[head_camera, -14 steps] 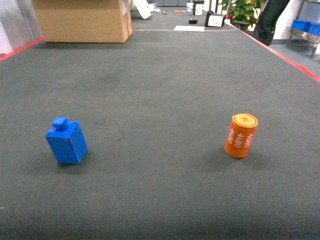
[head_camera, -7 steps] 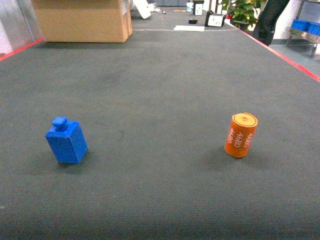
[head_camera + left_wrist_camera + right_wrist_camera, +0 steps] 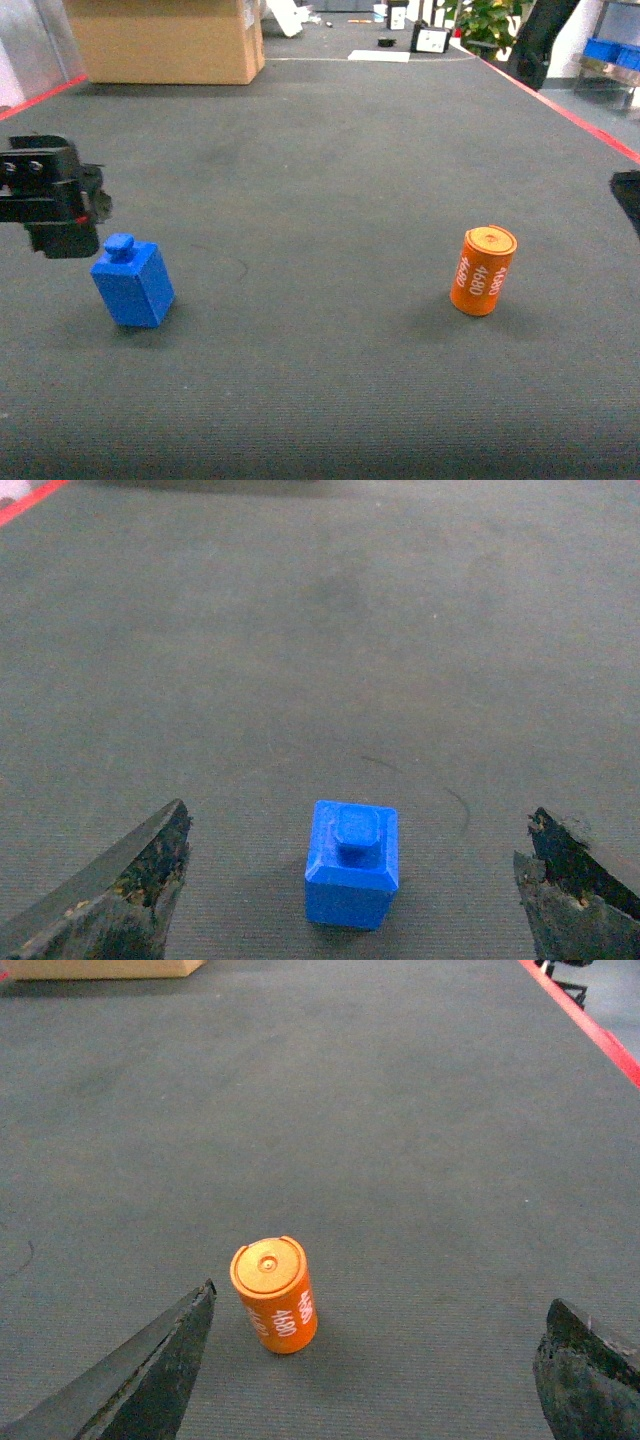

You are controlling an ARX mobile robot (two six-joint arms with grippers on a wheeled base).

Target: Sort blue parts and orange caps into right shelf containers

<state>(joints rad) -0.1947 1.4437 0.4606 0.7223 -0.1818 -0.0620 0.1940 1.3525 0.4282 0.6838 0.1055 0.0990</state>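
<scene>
A blue part (image 3: 133,283) with a small knob on top stands on the dark mat at the left. In the left wrist view the blue part (image 3: 352,863) lies between the wide-open fingers of my left gripper (image 3: 360,815). In the head view the left gripper (image 3: 55,200) hovers just up-left of it, not touching. An orange cap (image 3: 483,270) marked 4680 stands at the right. My right gripper (image 3: 381,1298) is open, and the orange cap (image 3: 274,1294) sits near its left finger. Only an edge of the right gripper (image 3: 628,195) shows in the head view. Blue containers (image 3: 612,50) sit on a shelf (image 3: 600,72) far back right.
A large cardboard box (image 3: 165,40) stands at the back left. Red tape (image 3: 570,115) lines the mat's right side and back left corner. A plant (image 3: 490,20), a dark leaning shape (image 3: 540,40) and small white items (image 3: 430,40) lie beyond the far edge.
Both grippers have come into the head view, the left from the left edge beside the blue part, the right at the right edge. The blue part and the orange cap have not moved.
</scene>
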